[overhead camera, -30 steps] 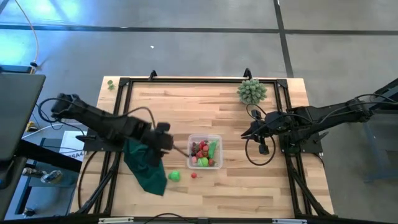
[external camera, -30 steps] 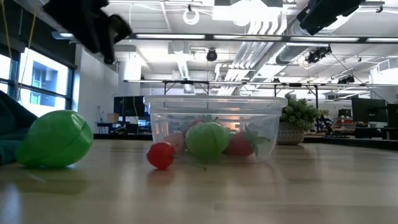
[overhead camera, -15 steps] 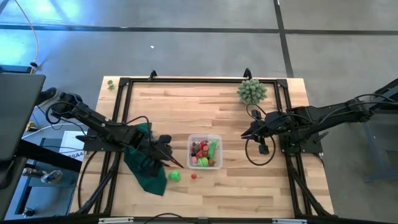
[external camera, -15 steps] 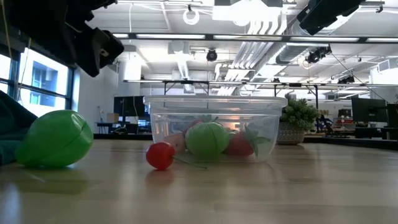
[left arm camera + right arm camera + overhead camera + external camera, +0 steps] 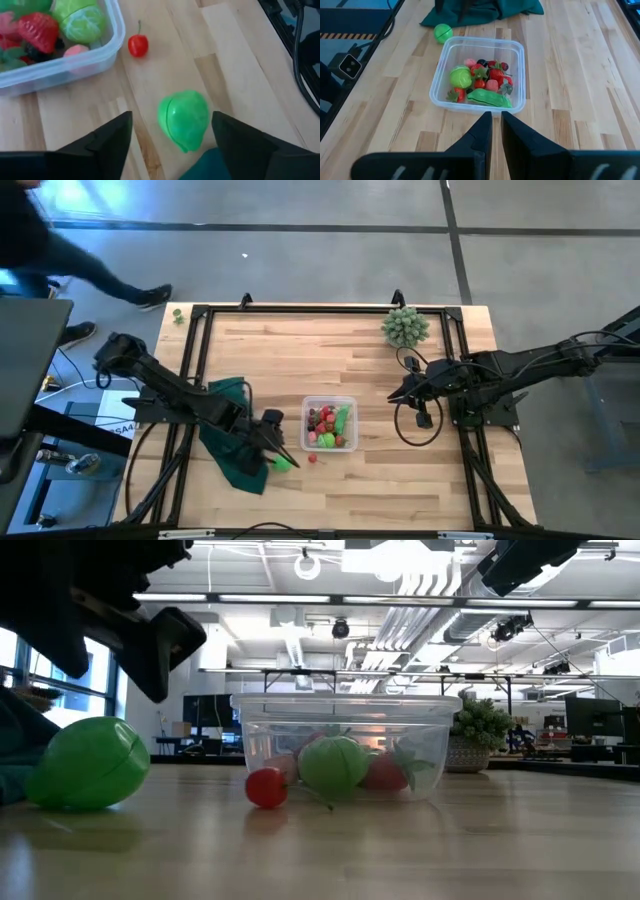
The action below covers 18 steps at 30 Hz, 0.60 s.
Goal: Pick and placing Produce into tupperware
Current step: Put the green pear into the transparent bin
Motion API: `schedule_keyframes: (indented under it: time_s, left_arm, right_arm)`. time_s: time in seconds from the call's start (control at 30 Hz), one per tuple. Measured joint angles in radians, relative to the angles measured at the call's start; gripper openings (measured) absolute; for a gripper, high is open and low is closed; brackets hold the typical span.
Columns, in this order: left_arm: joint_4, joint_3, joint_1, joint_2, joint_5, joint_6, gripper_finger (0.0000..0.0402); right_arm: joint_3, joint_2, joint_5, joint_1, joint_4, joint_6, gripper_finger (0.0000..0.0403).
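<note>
Mostly done. Tupperware (image 5: 330, 424) mid-bench, already holding most of the produce: a strawberry (image 5: 37, 31), a pale green lettuce-like ball (image 5: 80, 21), a long green piece (image 5: 489, 98), and several small red and pink bits.

Left outside: a green round fruit (image 5: 183, 118) on the bench just beside the dark green cloth (image 5: 232, 442), and a small red cherry (image 5: 138, 45) lying close to the tupperware wall but apart from it. Two pieces to go, as far as can be seen; more could be hidden under the cloth.

Left end effector (image 5: 172, 131) poised over the green fruit, fingers spread wide to either side of it, not yet touching. Likely the start of a pick: lower, close, lift, carry across to the tupperware.

Right end effector (image 5: 496, 131) parked on the far side of the tupperware, well apart from it, fingers together, holding nothing. Spiky plant (image 5: 404, 326) at the back corner, out of the way.
</note>
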Motion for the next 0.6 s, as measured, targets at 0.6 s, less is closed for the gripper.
schedule_keyframes:
  time_s: [0.6]
  left_arm:
    - [0.079, 0.000, -0.013, 0.139, 0.058, -0.037, 0.0333]
  right_arm:
    - [0.000, 0.000, 0.000, 0.000, 0.000, 0.000, 0.0030]
